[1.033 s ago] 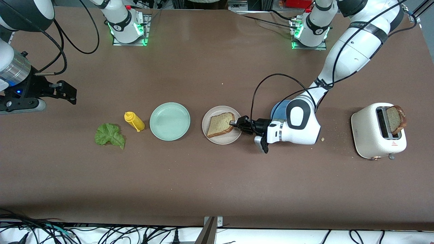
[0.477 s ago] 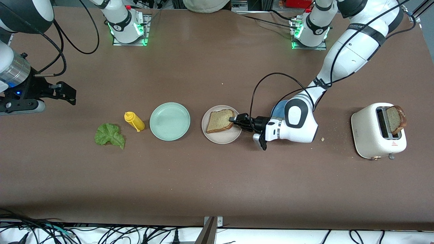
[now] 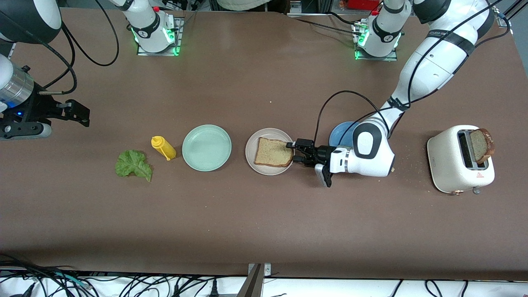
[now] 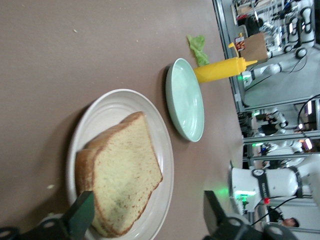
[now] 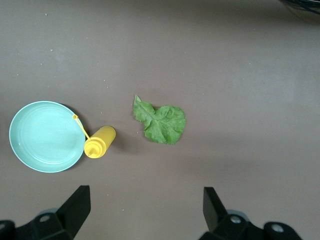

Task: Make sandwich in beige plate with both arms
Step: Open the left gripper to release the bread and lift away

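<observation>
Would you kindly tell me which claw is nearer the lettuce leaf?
Right. The right claw hovers over the table near the lettuce leaf; the left claw is by the beige plate.

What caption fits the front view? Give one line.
Left pincer open beside bread on beige plate; right pincer waits open; lettuce lies untouched.

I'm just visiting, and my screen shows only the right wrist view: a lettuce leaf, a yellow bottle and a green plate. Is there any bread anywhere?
Observer: Yes, one bread slice lies flat on the beige plate, beside the green plate.
Operator: Is a robot holding it?
Observer: No. The left gripper sits open at the beige plate's edge, gripping nothing.
Operator: Any more bread?
Observer: A second slice stands in the toaster, toward the left arm's end.
</observation>
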